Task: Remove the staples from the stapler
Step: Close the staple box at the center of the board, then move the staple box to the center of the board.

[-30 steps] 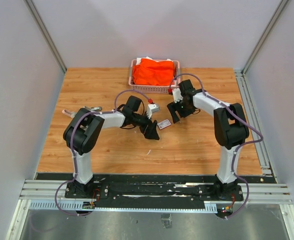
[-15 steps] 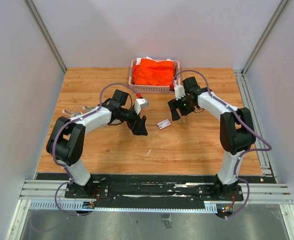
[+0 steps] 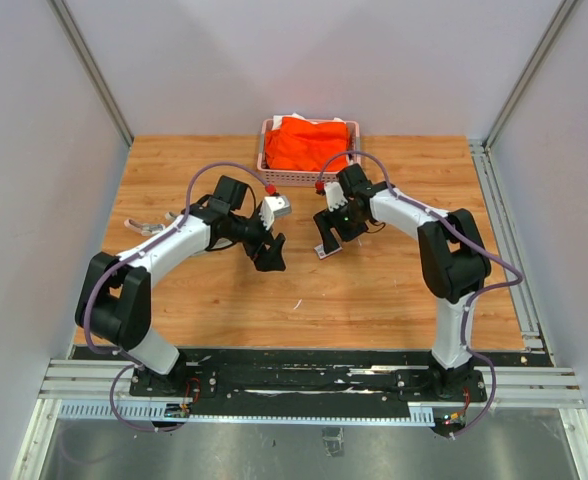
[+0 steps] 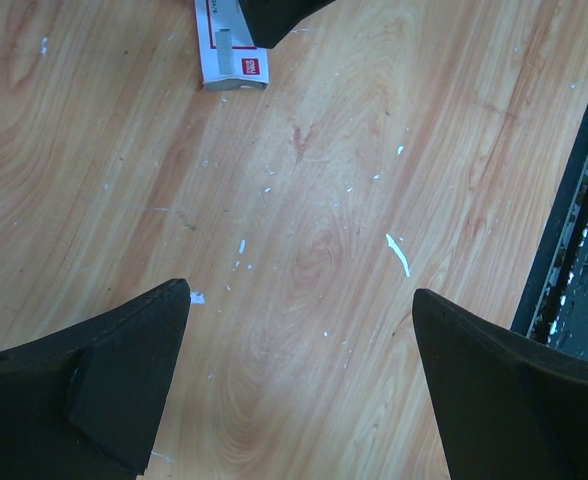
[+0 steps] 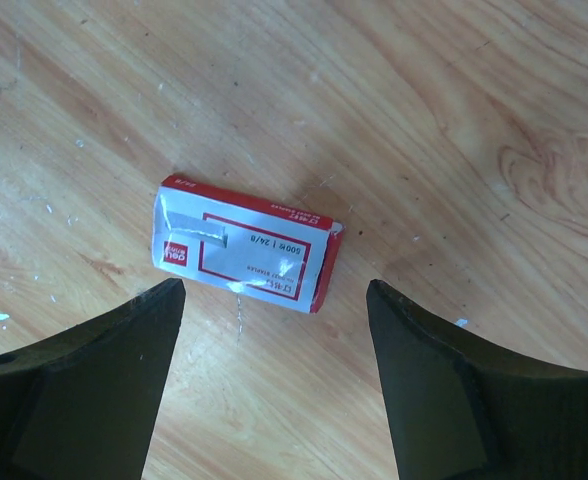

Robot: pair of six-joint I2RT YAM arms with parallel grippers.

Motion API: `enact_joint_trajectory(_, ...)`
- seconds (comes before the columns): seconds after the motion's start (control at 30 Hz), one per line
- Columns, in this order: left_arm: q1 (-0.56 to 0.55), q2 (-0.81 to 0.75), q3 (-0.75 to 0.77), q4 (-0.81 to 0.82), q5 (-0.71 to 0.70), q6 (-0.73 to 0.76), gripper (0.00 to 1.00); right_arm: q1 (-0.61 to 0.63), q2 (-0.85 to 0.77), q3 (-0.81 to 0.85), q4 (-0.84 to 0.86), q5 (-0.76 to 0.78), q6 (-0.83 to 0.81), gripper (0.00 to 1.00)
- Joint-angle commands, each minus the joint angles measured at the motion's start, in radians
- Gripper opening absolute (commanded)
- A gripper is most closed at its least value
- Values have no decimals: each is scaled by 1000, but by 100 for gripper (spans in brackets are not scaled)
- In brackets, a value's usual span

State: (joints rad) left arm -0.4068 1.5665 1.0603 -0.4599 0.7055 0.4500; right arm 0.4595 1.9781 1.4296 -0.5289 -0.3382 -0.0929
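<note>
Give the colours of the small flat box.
The box is white with red edging and red print; best seen in the right wrist view.

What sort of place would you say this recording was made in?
Probably a robotics lab test cell, not a home or office: a wooden table boxed in by plain grey panels on aluminium framing, with the left arm and right arm bolted to a metal rail at its near edge.

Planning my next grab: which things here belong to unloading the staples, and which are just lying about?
Job in hand:
white red-labelled box of staples
silvery object at far left, possibly the stapler

Lying about:
pale sliver on the wood
pink basket holding orange cloth
</note>
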Motion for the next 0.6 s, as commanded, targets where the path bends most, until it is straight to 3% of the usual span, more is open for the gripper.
enact_joint_trajectory(0.0, 7, -38, 22, -12, -16, 16, 98, 14, 39, 21, 19, 19, 64, 76)
enact_joint_trajectory(0.57, 6, -47, -12, 48, -31, -17, 98, 73, 19, -6, 62, 62, 153, 76)
